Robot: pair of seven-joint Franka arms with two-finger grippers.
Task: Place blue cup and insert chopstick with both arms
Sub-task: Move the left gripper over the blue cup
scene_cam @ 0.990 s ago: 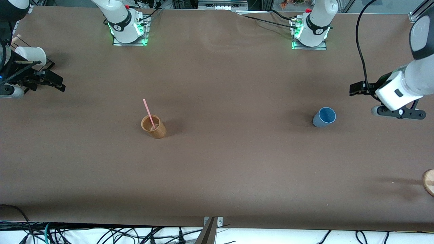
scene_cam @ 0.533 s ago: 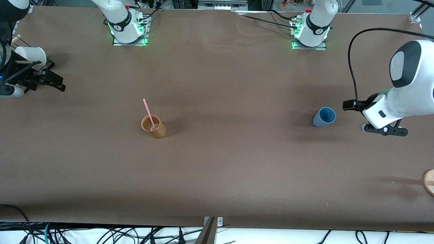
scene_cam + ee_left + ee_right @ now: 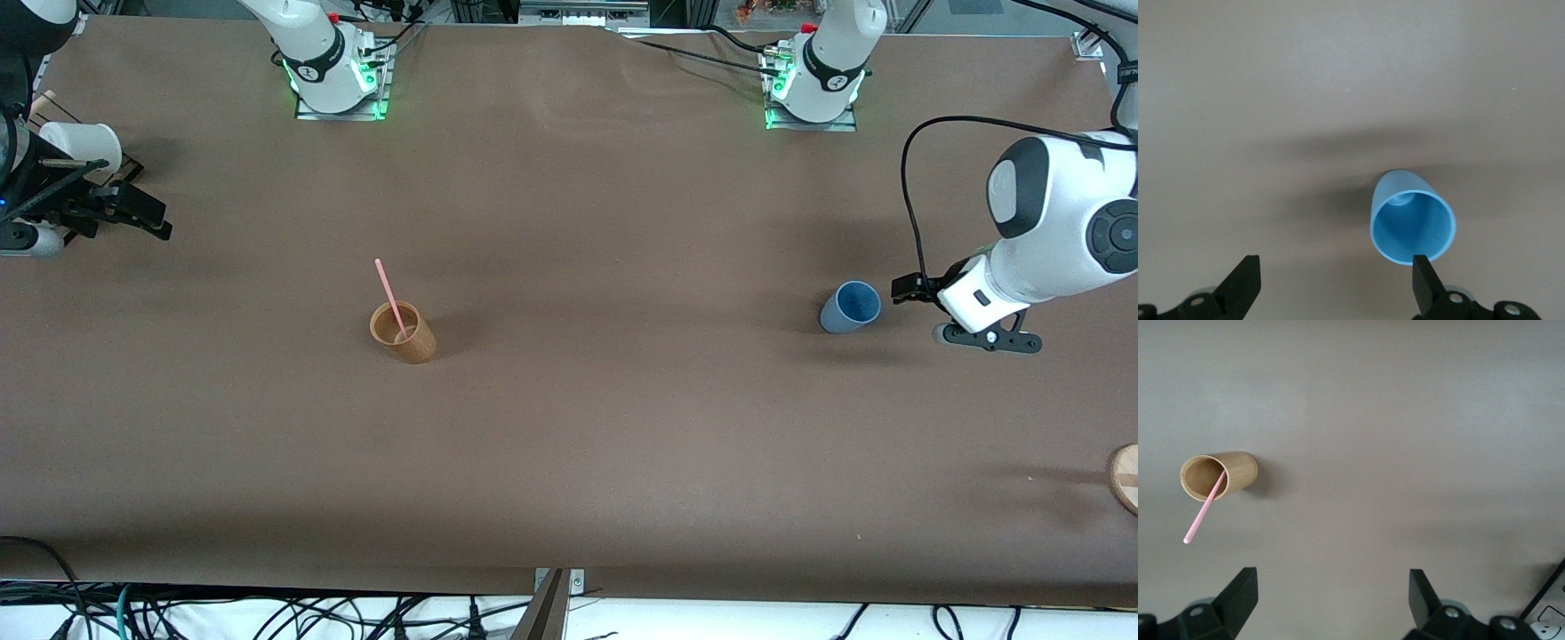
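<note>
On my front view the matte brown tabletop (image 3: 622, 462) fills nearly the whole frame, its cloth-like cover faintly rippled near the upper middle, with loose cables hanging along the lower edge. At centre-left stands a tan, wood-grained brown cup (image 3: 403, 332), and the thin pink chopstick (image 3: 389, 296) leans in it, its tip poking past the rim. At centre-right the smooth, tapered blue cup (image 3: 850, 307) sits upright on the tabletop. Just beside it, toward the frame's right edge, my left tool (image 3: 909, 289) is coming down, still well above the table, with its black fingers spread wide, one finger close by the cup's rim in the left wrist view. At the upper left, my right tool (image 3: 142, 218) waits, fingers also apart, near a white cup (image 3: 82, 144).
</note>
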